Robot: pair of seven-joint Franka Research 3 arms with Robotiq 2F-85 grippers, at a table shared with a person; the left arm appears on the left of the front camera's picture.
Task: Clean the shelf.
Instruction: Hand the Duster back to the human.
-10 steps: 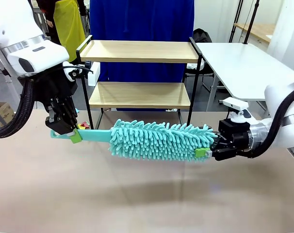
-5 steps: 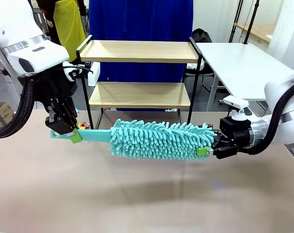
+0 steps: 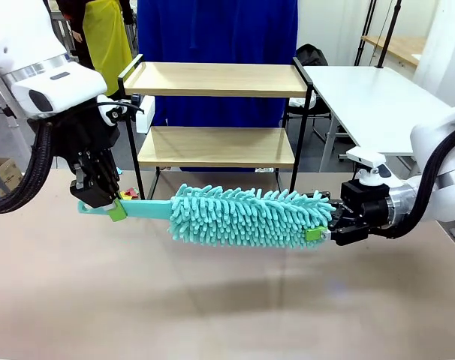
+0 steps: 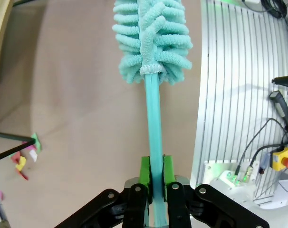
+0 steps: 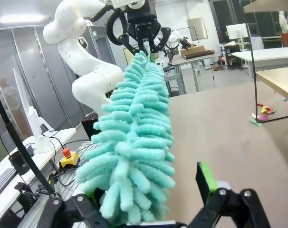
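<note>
Your left gripper (image 3: pixel 115 208) is clamped on the handle (image 4: pixel 154 123) of a turquoise microfiber duster (image 3: pixel 246 216), held level well above the tan table (image 3: pixel 212 300). At the duster's far tip, your right gripper (image 3: pixel 323 232) has its fingers spread wide around the fluffy head, one green pad (image 5: pixel 206 182) standing clear of the fibres. The shelf (image 3: pixel 216 112) stands behind the duster, at the table's far edge.
</note>
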